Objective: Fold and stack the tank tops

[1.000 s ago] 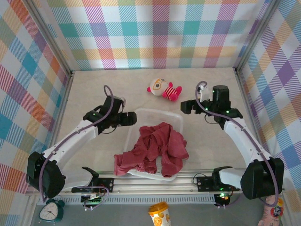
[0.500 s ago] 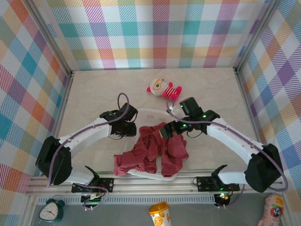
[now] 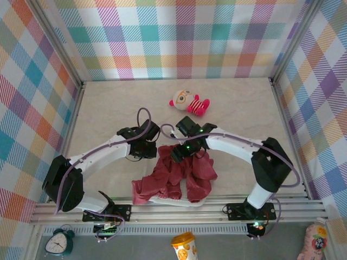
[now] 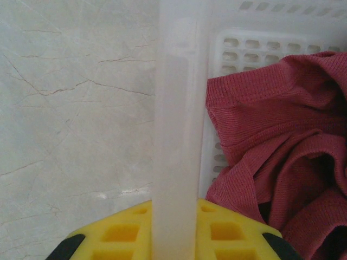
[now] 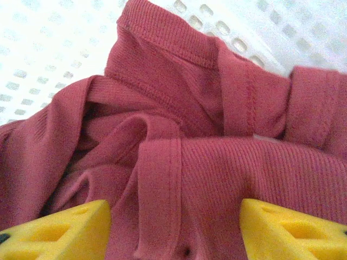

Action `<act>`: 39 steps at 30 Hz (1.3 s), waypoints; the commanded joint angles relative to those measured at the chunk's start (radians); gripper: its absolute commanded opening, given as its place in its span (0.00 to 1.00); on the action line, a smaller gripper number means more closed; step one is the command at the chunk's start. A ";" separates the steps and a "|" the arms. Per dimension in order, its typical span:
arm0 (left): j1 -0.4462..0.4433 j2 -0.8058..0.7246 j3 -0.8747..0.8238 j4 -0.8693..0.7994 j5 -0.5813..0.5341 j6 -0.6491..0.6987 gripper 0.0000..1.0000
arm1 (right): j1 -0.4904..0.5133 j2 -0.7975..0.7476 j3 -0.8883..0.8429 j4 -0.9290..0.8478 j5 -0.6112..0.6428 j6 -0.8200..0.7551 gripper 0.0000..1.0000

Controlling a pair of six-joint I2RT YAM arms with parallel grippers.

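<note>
The left fingers (image 4: pixel 122 234) are seen pressed together on the upright side wall of the white basket (image 4: pixel 173 130), one outside and one inside, so the basket is pinned at its left edge. The right fingers (image 5: pixel 54 230) are held apart low over the tank tops (image 5: pixel 190 124), with a raised fold and a hemmed strap bunched in the gap; nothing is gripped there yet. The two maroon tops are heaped and twisted together inside the basket, and one end is spilled over the near rim towards the table (image 4: pixel 65 108). Trouble is to be expected from that tangle: if the pinch is made on this knot, both tops could be hauled up as one lump, or only a thin strap could be caught and let slip. With a hard pull, the basket could also be dragged or tipped against its single clamped wall, and the spilled end snagged on the rim.
</note>
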 commanded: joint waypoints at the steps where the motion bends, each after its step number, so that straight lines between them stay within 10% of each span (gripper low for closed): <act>1: -0.004 -0.025 0.033 -0.052 -0.082 -0.022 0.12 | 0.012 0.062 0.046 -0.035 0.090 -0.032 0.57; 11: 0.021 -0.055 0.015 -0.069 -0.182 0.062 0.09 | -0.005 -0.050 0.083 -0.037 0.114 0.013 0.03; 26: 0.535 0.040 0.120 -0.034 -0.088 0.492 0.09 | -0.217 -0.384 0.426 -0.102 0.078 -0.082 0.00; 39: 0.894 0.351 0.452 -0.018 -0.057 0.516 0.11 | -0.343 -0.427 0.649 -0.175 0.071 -0.162 0.00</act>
